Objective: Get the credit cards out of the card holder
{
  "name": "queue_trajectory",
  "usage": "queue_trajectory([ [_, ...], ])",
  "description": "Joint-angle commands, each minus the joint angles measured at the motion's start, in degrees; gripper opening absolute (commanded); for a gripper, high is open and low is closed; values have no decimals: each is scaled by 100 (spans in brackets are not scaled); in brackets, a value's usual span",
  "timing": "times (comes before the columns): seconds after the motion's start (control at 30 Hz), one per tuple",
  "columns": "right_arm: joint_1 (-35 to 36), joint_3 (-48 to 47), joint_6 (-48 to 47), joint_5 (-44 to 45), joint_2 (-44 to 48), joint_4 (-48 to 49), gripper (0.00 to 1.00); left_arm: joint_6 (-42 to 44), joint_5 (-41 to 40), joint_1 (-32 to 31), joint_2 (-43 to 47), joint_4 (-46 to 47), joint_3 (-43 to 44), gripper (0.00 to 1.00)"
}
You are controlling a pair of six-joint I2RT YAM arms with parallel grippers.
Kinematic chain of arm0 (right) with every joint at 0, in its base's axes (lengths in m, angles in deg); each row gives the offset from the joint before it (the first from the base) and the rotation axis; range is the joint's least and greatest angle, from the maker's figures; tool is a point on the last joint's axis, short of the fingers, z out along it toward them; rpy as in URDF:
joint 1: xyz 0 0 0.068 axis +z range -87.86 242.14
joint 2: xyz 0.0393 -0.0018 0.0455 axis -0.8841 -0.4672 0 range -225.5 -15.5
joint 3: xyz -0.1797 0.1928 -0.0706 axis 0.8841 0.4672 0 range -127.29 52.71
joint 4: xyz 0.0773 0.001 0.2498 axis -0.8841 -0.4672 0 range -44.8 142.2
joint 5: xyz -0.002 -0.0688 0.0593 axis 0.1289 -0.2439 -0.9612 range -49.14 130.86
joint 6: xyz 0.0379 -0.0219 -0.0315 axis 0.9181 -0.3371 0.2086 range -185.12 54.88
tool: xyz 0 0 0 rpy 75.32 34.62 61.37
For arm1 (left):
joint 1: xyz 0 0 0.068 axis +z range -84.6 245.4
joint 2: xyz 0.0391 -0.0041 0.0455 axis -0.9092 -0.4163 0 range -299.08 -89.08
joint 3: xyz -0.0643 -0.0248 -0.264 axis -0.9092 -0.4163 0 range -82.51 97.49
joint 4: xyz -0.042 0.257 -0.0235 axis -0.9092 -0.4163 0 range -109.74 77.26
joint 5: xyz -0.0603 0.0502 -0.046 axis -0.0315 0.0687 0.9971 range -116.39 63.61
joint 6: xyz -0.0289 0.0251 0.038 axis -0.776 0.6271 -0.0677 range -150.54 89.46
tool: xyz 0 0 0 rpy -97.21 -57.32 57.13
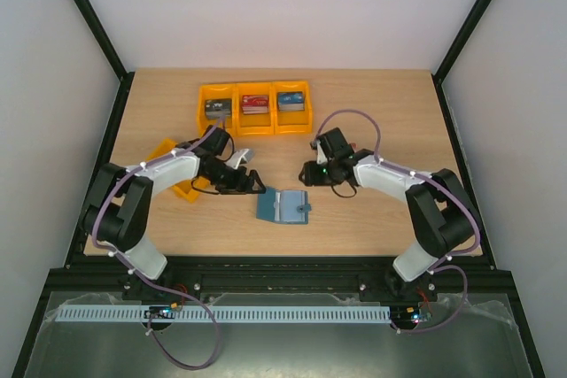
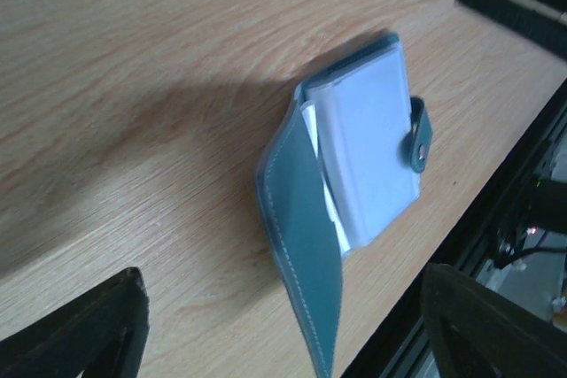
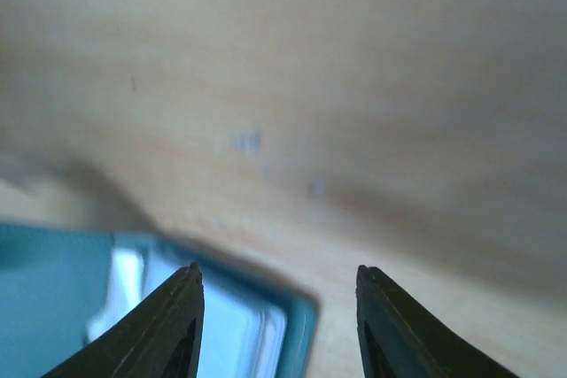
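The teal-blue card holder (image 1: pixel 283 207) lies open on the wooden table between my two arms. In the left wrist view the card holder (image 2: pixel 368 143) shows its light blue pockets, its snap tab and its teal cover standing up. A thin white edge (image 2: pixel 333 205) peeks from under the pockets; no card face shows. My left gripper (image 1: pixel 253 186) is open and empty just left of the holder; its fingers (image 2: pixel 89 325) stand wide apart. My right gripper (image 1: pixel 309 174) is open and empty above the holder's far right corner (image 3: pixel 292 325).
Three joined orange bins (image 1: pixel 254 121) stand at the back, each with a small box inside. Another orange bin (image 1: pixel 188 190) lies under my left arm. The table's near edge and black frame (image 2: pixel 532 201) run close to the holder.
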Motion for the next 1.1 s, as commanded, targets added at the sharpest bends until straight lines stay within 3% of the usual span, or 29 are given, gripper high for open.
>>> queue_trajectory([
  [0.0,222,611,163,-1010,75,-139,42,-595,444,-174,-291,510,-132,80],
  [0.17,524,958,379,-1117,-111,152,27,-631,480,-601,-582,623,-39,70],
  [0.23,557,1023,487,-1231,-124,344,22,-631,530,-710,-703,650,23,62],
  [0.3,558,1051,577,-1364,-150,518,18,-611,531,-760,-815,658,77,47],
  [0.4,562,946,480,-1447,-162,524,17,-532,517,-775,-877,623,141,12],
  [0.43,555,898,430,-1435,-137,496,17,-474,528,-776,-878,596,168,5],
  [0.6,425,687,-16,-1385,192,310,26,439,322,-770,-765,-69,606,2],
  [0.77,-108,727,-513,-1910,1033,528,40,1743,-538,-706,-524,-1224,1817,2],
  [0.97,-420,814,-1042,-2506,2216,1237,65,2594,-331,-372,-87,-2495,3193,2],
  [1.07,-451,680,-1383,-2471,2573,1414,73,3014,-280,-380,138,-3119,4056,2],
])
